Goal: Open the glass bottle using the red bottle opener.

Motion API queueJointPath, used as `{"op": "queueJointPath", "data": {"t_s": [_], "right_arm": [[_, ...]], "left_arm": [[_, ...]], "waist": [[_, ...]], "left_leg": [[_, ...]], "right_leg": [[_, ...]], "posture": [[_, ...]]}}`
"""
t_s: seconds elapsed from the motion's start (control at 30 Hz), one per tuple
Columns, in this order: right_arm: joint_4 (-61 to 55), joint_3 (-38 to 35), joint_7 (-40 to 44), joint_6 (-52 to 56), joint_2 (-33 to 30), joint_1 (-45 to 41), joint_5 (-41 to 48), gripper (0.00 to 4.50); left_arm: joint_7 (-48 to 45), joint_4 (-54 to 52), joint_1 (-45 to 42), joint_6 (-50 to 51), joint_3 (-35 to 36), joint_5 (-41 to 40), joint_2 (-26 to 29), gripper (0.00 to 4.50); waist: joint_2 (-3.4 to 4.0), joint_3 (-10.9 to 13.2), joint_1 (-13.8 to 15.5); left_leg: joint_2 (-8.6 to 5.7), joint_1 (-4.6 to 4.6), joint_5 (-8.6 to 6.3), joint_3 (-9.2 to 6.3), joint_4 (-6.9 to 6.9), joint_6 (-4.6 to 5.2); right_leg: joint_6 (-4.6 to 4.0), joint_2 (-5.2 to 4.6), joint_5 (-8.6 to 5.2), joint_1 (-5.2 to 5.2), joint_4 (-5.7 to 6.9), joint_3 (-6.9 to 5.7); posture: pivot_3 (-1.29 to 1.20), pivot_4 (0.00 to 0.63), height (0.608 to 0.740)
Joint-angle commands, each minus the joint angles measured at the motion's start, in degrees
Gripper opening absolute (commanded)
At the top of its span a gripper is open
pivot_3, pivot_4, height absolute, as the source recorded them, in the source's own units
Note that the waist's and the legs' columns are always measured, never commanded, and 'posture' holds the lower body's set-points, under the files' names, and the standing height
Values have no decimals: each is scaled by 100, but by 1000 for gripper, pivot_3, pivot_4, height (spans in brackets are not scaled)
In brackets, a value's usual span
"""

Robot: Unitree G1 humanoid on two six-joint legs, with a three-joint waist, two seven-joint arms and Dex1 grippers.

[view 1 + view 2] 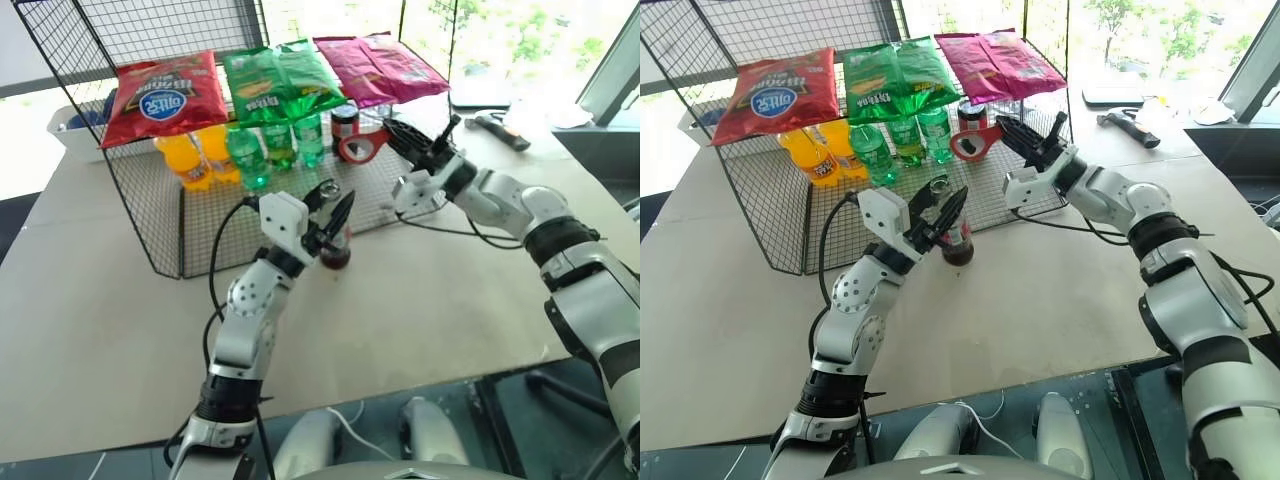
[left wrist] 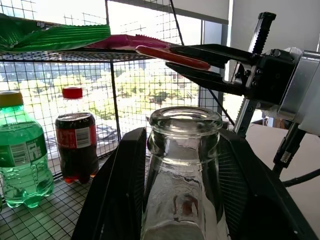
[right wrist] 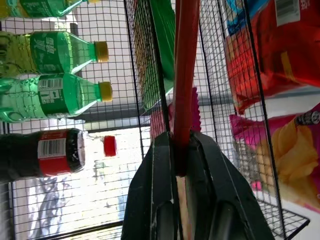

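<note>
Left wrist view is looked into first: the left claw [image 2: 182, 200] is seen closed round the neck of the small clear glass bottle [image 2: 184, 165], a black finger pressed on either side. At the top of the neck a bare glass rim is shown, with no metal cap on it, so the cap appears to be already off. In the head views the same claw [image 1: 333, 215] holds the bottle upright, its base with the dark cola resting on the pale surface [image 1: 420, 300] just in front of the black wire rack [image 1: 200, 220].

The right claw [image 3: 179, 145] is shut on the handle of the small flat red bottle opener [image 3: 185, 80]. In the left eye view this claw [image 1: 400, 138] is held up and to the right of the bottle, with the opener's loop head [image 1: 358, 147] pointing toward the rack and well apart from the bottle's mouth.

Further out, green and orange plastic bottles [image 1: 262, 150] and a squat dark cola bottle [image 1: 344, 122] with a red screw cap stand inside the rack, and crisp bags [image 1: 165, 95] lie on its top.

The prying step is judged to be finished, since the mouth looks open and the opener is clear of it. What seems called for next is that the opener be carried away and set down while the bottle is kept steady and upright, so that nothing is spilled.
</note>
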Motion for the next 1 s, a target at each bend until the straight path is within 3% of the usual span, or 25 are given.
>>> {"op": "queueJointPath", "data": {"t_s": [0.03, 0.1, 0.2, 0.33, 0.53, 0.67, 1.0], "right_arm": [[33, -533, 1026, -160, 218, 324, 1160, 0], [-94, -858, 1992, 51, 493, 773, 2110, 0], [-952, -1444, 3742, 1308, 1024, 1707, 3899, 0], [-2386, -1857, 4440, 3130, 1322, 2535, 4864, 0], [-3363, -2027, 4364, 4123, 1449, 2930, 4859, 0], [-3551, -2046, 4314, 4265, 1475, 2987, 4721, 0], [-3517, -2093, 4326, 4224, 1498, 3007, 4548, 0]], "left_arm": [[-62, 496, 371, 345, -226, 170, 21, 1535], [-81, 484, 371, 319, -213, 156, 28, 1535], [-125, 424, 376, 276, -176, 103, 45, 1535], [-145, 378, 397, 251, -155, 89, 53, 1535], [-175, 313, 424, 176, -125, 66, 50, 1535], [-184, 324, 398, 118, -122, 100, 48, 2820], [-192, 149, 479, 55, -99, 74, 15, 2820]], "waist": [[2, 0, -3], [3, -1, -7], [5, -4, -5], [26, 5, -1], [37, -1, 3], [36, 0, 0], [32, 4, 9]], "left_leg": [[1, 4, 0, -2, -1, 0], [1, 5, 0, -4, -1, 0], [10, 8, 0, -13, -1, 1], [29, 0, -1, -21, -2, 2], [27, -6, -2, -27, -3, 1], [20, -8, -2, -25, -4, 1], [2, -41, -1, -30, -8, 1]], "right_leg": [[0, 1, 0, 6, -4, -3], [0, 1, 0, 7, -5, -4], [1, 1, 0, 15, -9, -10], [0, 0, 1, 13, -15, -18], [1, 3, 1, 5, -14, -26], [1, 3, 1, 3, -15, -25], [1, -6, 1, -32, -15, -30]], "posture": [[0, 150, 739], [0, 150, 739], [0, 150, 739], [0, 150, 739], [0, 150, 739], [0, 150, 739], [0, 150, 739]]}}
